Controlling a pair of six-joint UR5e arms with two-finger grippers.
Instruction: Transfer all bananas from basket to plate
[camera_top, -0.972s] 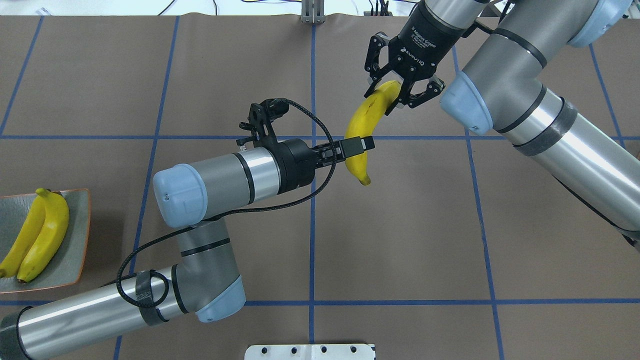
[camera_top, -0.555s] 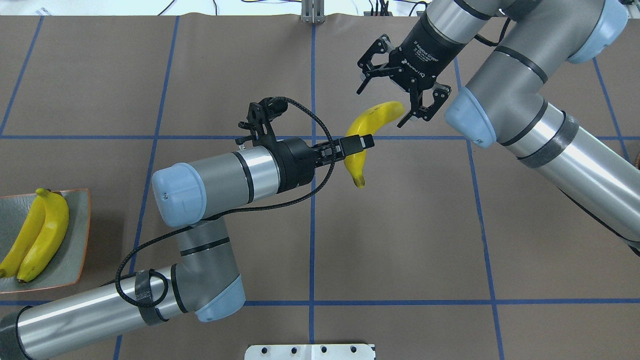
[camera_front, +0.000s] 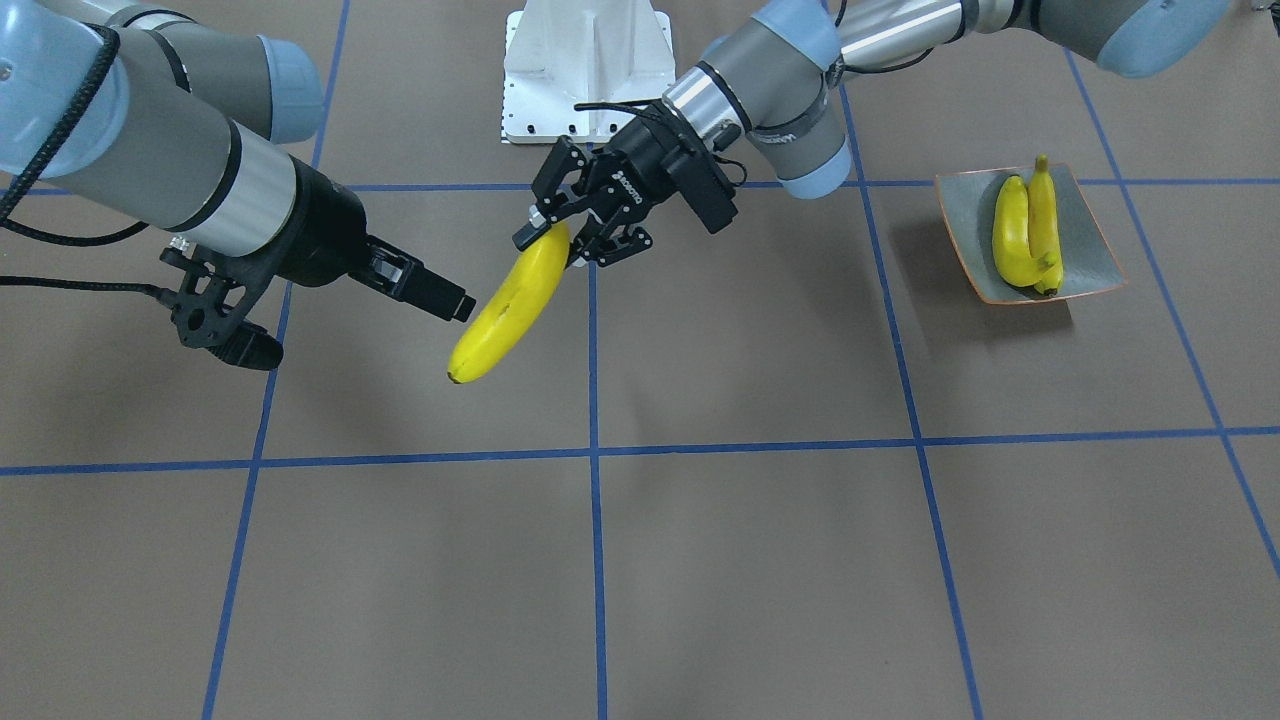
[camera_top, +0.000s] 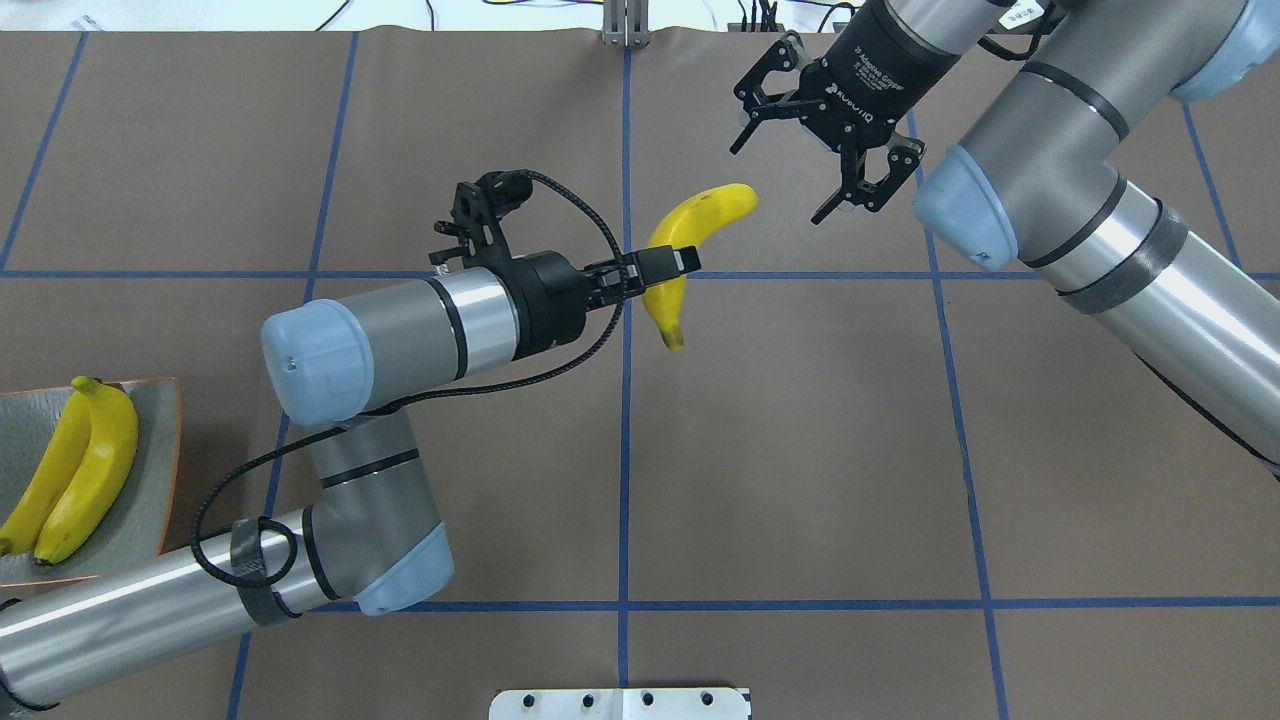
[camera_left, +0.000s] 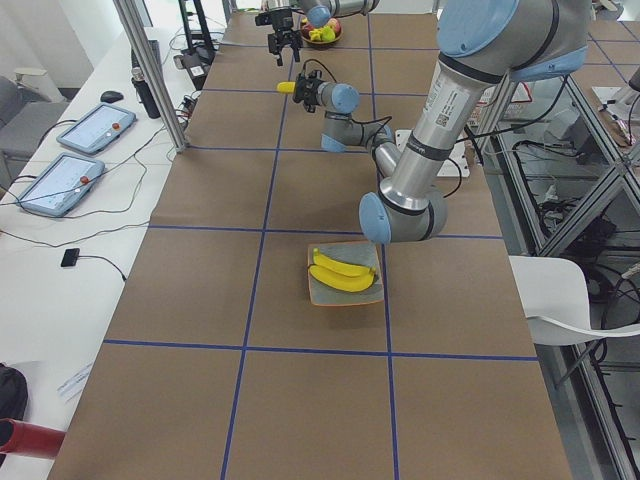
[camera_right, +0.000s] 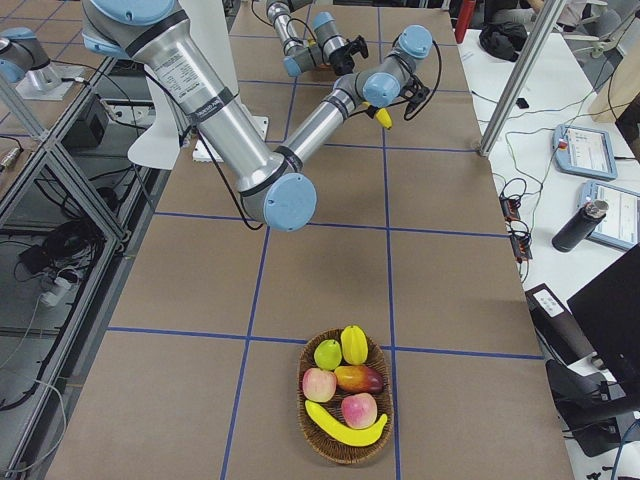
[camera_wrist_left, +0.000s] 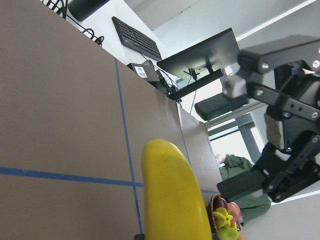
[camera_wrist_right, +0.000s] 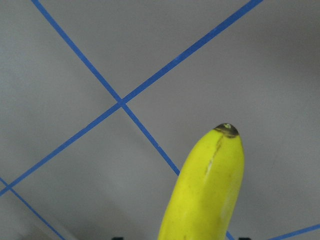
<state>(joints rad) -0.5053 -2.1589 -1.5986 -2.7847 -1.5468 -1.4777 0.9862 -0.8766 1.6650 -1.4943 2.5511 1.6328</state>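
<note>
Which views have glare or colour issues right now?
Left wrist view: the bright background behind the right claw is blown out white. Right wrist view: the table reads grey, though brown in the overhead view. Overhead view: a specular streak runs along the metal tube of the right arm.

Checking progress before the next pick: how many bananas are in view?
4. Two bananas lie side by side on the plate, one hangs in the left gripper, and one lies in the basket among other fruit. More could be hidden under that fruit.
</note>
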